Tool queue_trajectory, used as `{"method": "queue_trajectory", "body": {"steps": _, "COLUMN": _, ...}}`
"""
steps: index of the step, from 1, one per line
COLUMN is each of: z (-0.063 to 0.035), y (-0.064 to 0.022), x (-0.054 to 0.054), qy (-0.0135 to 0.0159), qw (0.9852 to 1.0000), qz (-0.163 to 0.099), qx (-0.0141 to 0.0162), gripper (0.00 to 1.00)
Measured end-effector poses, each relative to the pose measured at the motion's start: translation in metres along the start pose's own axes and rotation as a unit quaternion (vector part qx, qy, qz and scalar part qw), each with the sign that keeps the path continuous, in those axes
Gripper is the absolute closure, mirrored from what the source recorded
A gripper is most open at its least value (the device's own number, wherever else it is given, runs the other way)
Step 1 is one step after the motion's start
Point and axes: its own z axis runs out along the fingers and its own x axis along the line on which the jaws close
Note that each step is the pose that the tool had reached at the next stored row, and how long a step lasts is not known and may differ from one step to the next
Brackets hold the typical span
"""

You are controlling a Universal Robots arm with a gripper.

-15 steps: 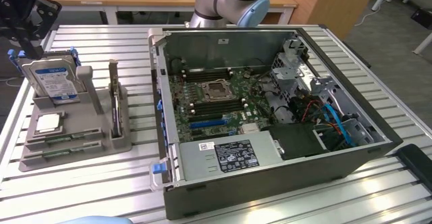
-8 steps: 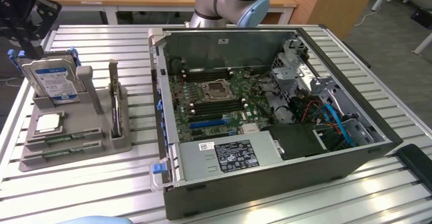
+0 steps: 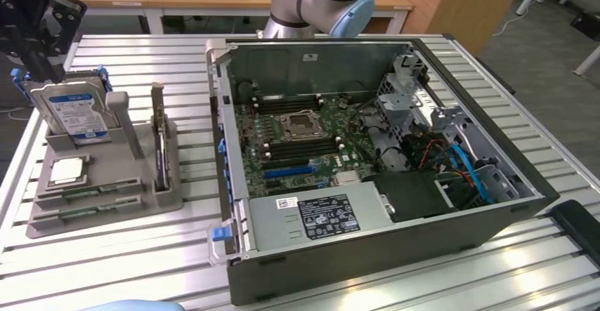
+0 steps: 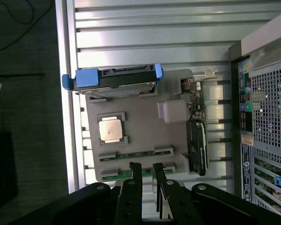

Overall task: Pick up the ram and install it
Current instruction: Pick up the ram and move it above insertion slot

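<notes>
The ram [image 3: 87, 213] is seen standing on edge in the outermost slot of the grey holder [image 3: 131, 153], with a second, identical stick [image 3: 91, 193] bedded just beside it; which of the two is meant cannot be told. Neither has been lifted, so nothing of the task is judged done: both the pick-up and the installation are left. The gripper [image 4: 146, 168] is held above that end of the holder. Its fingers are parted by a narrow gap, nothing is caught between them, and no stick appears to be touched. On the same holder a square CPU chip [image 3: 67, 172] and an upright hard drive [image 3: 73, 111] are kept. The open computer case [image 3: 328, 272] is set beside the holder, on the exterior view's right, with its motherboard [image 3: 291, 149] exposed. Whether the memory slots [image 3: 281, 102] there are free is hard to make out, and the gripper is partly cut off by the edge of the exterior view.
</notes>
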Motion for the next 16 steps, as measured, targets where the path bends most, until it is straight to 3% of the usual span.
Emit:
{"method": "queue_trajectory", "body": {"steps": 4, "z": 0.0007, "y": 0.0, "x": 0.0, "qy": -0.0002, "qw": 1.0, "qz": 0.0, "qx": -0.0001, "gripper": 0.76}}
{"method": "queue_trajectory", "body": {"steps": 16, "z": 0.0222, "y": -0.0015, "x": 0.0, "qy": -0.0002, "qw": 1.0, "qz": 0.0, "qx": 0.0, "gripper": 0.76}}
